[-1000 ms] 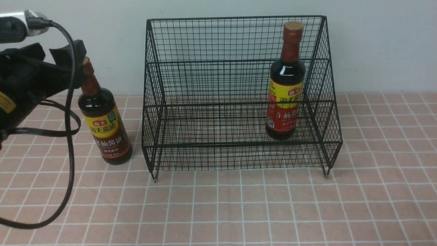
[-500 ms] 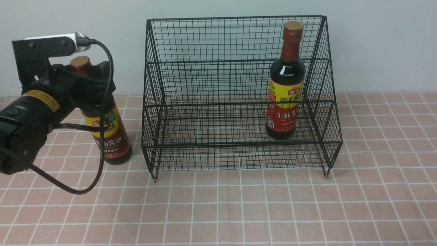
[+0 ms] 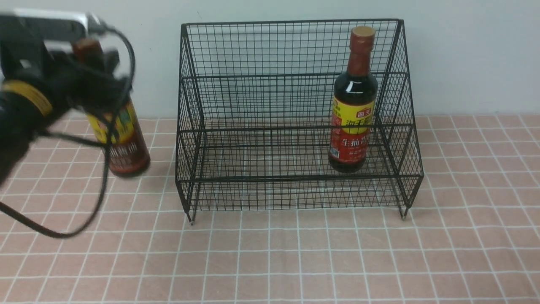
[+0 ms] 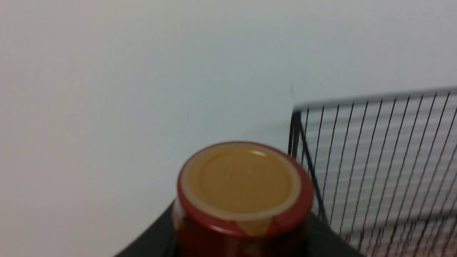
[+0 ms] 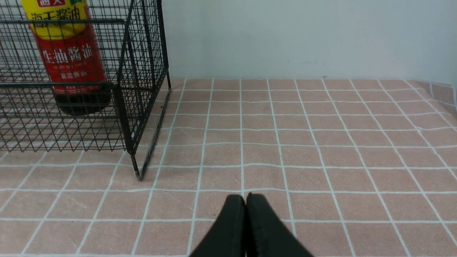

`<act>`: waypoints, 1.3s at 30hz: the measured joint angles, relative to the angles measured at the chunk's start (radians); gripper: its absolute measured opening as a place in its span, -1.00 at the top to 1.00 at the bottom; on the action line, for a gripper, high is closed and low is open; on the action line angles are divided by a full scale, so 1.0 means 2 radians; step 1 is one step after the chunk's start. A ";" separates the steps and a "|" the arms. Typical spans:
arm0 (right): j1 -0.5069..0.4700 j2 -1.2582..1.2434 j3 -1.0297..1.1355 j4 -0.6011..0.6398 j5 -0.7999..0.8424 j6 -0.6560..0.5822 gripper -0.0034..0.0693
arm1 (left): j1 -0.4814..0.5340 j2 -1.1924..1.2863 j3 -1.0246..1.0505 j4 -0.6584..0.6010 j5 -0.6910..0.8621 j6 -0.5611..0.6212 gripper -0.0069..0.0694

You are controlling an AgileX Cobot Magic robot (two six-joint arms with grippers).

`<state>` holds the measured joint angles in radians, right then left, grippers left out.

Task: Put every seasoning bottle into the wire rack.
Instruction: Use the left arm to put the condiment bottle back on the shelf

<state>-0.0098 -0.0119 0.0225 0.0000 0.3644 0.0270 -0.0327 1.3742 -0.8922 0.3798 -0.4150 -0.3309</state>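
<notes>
Left jaws clamp the neck of the glossy brown-label bottle [image 3: 125, 145] beside the black wire-mesh rack [image 3: 291, 22]; right jaws sit pressed together, empty.

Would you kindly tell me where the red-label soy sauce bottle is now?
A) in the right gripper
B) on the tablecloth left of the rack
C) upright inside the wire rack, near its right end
C: the red-label soy sauce bottle stands upright within the wire rack.

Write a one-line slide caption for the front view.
Left gripper holds brown bottle beside the rack; red bottle stands inside it.
</notes>
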 joint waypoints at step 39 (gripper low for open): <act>0.000 0.000 0.000 0.000 0.000 0.005 0.94 | -0.126 0.275 -0.423 0.167 0.193 -0.235 0.14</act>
<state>-0.0098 -0.0119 0.0225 0.0000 0.3644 0.0361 -0.2841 1.9239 -1.7387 0.7136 -0.0282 -0.8017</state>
